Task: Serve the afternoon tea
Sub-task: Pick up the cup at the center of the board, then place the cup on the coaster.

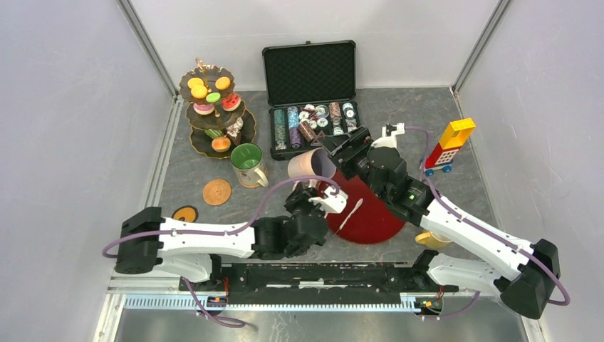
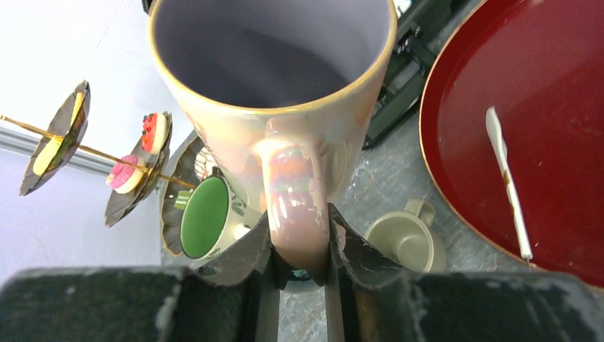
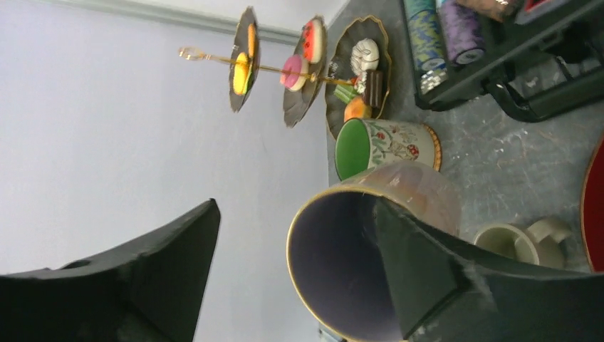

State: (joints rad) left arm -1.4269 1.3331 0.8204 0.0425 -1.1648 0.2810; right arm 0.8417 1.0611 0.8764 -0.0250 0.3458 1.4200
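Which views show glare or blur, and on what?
Left wrist: glare streaks the pearly mug at its handle; the left gripper clamped on it goes soft near the lens. Right wrist: the right gripper looks dark and soft, the tiered stand sharp. Top external: even light, sharp, soft shadows.

Bright even light, soft shadows — glare on mug (image 2: pixel 292 185) handle, wrist-view foregrounds blurred

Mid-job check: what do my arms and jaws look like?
Both the left arm and right arm have white links, black joints and a looping lilac cable each. A small green light glows on the right arm's wrist. The jaws are matte black, edges scuffed.
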